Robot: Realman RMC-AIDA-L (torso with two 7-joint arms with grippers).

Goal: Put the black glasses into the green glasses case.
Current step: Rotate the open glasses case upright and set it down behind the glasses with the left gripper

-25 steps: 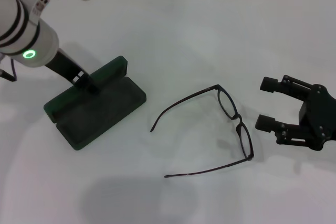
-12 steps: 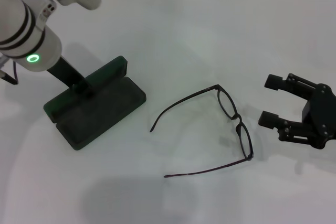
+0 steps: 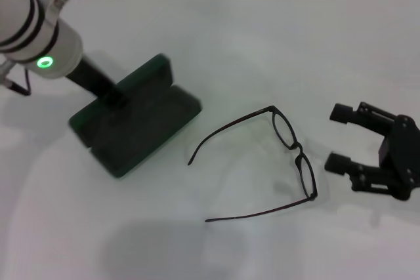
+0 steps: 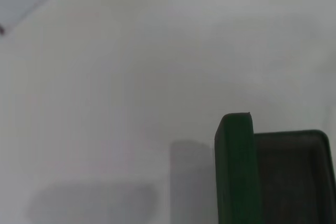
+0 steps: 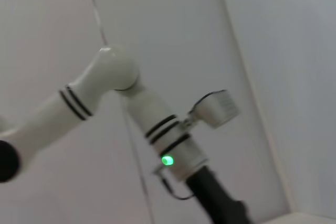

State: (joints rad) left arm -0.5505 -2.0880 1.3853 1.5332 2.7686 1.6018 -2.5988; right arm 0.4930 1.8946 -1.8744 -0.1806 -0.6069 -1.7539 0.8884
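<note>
The green glasses case lies open at the left of the white table, its lid standing up along the far side. My left gripper reaches down onto the case's back edge and is shut on it. In the left wrist view the lid's green edge and the dark lining show. The black glasses lie unfolded on the table right of centre, temple arms pointing left toward the case. My right gripper hovers open just to the right of the glasses, with nothing between its fingers.
A white tabletop spreads around both objects, ending at a wall along the far edge. The right wrist view shows only the left arm against the wall. A thin dark cable hangs by the left arm.
The case has slid to the right and slightly away, moved by the left gripper. The right gripper has drifted a little right and down. The glasses have not moved.
</note>
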